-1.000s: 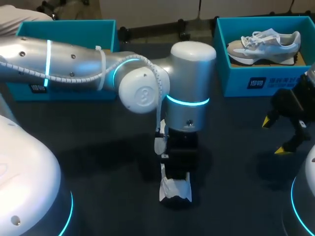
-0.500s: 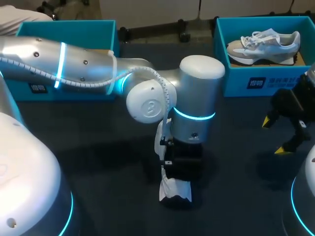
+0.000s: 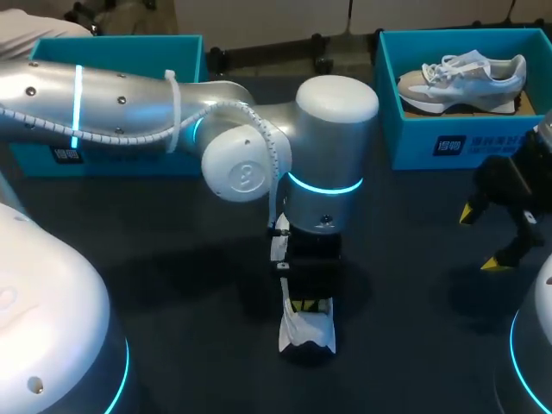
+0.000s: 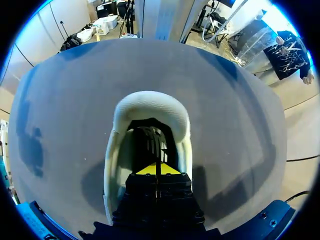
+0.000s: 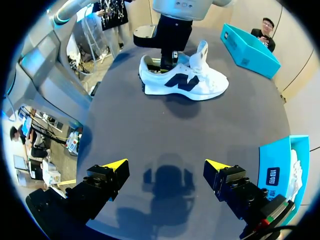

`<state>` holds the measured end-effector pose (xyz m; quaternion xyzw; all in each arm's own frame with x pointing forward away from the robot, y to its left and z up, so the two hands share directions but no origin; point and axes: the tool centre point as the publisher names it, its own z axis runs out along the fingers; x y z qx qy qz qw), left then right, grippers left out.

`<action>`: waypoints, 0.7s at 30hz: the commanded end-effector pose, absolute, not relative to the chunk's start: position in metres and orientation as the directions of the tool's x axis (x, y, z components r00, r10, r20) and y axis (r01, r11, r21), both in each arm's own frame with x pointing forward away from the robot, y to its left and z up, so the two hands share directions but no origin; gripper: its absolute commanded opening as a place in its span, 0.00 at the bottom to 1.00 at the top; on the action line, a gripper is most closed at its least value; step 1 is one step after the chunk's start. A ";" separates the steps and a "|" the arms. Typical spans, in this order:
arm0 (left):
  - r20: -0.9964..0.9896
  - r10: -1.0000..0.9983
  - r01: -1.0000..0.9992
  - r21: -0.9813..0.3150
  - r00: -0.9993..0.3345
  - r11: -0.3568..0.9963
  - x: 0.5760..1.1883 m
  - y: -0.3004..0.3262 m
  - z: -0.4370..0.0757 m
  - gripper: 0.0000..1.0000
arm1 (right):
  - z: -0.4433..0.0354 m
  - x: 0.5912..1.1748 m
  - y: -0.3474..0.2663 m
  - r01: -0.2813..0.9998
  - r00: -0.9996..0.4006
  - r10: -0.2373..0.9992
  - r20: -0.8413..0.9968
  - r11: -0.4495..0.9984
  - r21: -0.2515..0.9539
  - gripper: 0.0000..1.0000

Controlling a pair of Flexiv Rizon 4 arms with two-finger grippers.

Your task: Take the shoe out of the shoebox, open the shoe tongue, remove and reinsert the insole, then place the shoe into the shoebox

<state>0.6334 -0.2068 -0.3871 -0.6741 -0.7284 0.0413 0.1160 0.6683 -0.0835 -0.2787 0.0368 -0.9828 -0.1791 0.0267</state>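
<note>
**Left gripper (image 4: 156, 169) stuck down in the white shoe (image 3: 306, 332)**

Looking at that shoe standing alone mid-table (image 3: 172, 259), toward the near edge. Got the yellow tips pushed into its opening and pressed together, nothing visible between them. Over on the right, spotted the right gripper (image 5: 166, 164) hanging above bare tabletop, fingers spread wide, holding nothing. Also got a second sneaker (image 3: 466, 78) lying in the right shoebox (image 3: 414, 138) at the far side, plus the left shoebox (image 3: 129, 52) far left.

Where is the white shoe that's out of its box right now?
In the head view the shoe lies on the table at its near middle, directly under the left gripper, which dips into its opening.
</note>
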 end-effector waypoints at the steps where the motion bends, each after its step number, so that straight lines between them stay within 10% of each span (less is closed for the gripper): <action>1: 0.118 0.992 0.970 -0.230 -0.051 0.077 0.634 -0.212 -0.407 0.00 | -0.280 0.668 -0.083 -0.063 -0.996 -0.082 0.039 0.934 0.352 1.00; 21: 0.081 0.995 0.978 -0.195 -0.054 0.069 0.637 -0.202 -0.373 0.00 | -0.280 0.668 -0.083 -0.063 -0.996 -0.082 0.039 0.934 0.352 1.00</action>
